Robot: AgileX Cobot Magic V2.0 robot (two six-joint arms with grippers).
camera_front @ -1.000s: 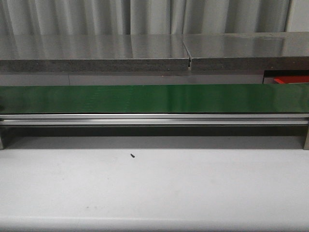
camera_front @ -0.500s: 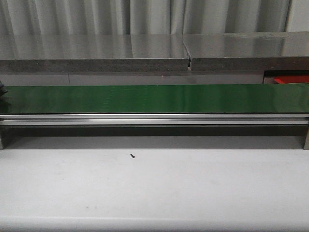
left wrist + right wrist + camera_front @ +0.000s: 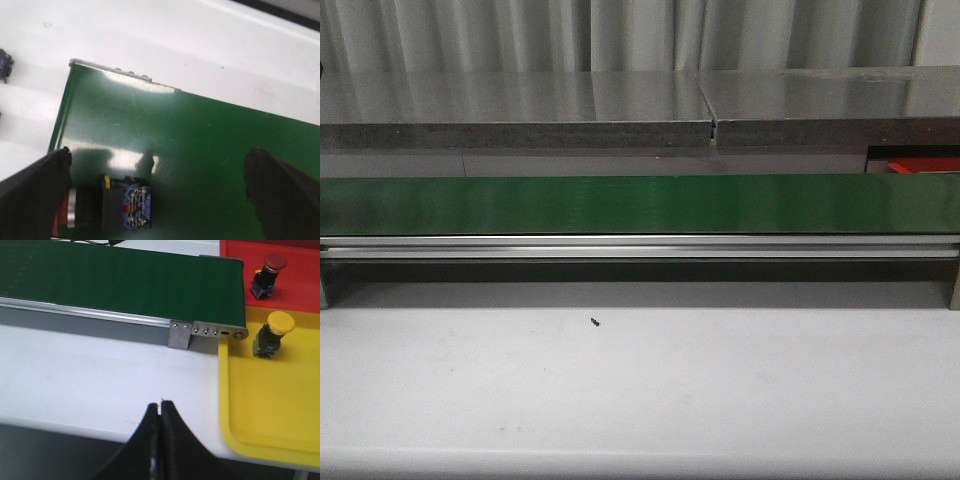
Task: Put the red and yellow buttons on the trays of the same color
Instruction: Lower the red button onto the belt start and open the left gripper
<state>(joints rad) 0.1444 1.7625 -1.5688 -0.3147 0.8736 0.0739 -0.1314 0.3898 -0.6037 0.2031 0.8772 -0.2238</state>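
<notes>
hovering over the green belt (image 3: 190, 150), the left gripper (image 3: 159, 192) has its jaws wide apart, with a red button (image 3: 107, 202) lying on its side on the belt between the fingers, nearer the 9 o'clock one. right gripper (image 3: 160, 440) is pinched together, empty. a red button (image 3: 267, 272) stands on the red tray (image 3: 300, 270), a yellow button (image 3: 272, 332) on the yellow tray (image 3: 270, 410).

You're seeing a yellow button (image 3: 271, 333) standing upright in the yellow tray (image 3: 260, 415), a red button (image 3: 268, 273) sitting in the red tray (image 3: 300, 280), and another red-capped button (image 3: 107, 202) lying sideways on the belt
</notes>
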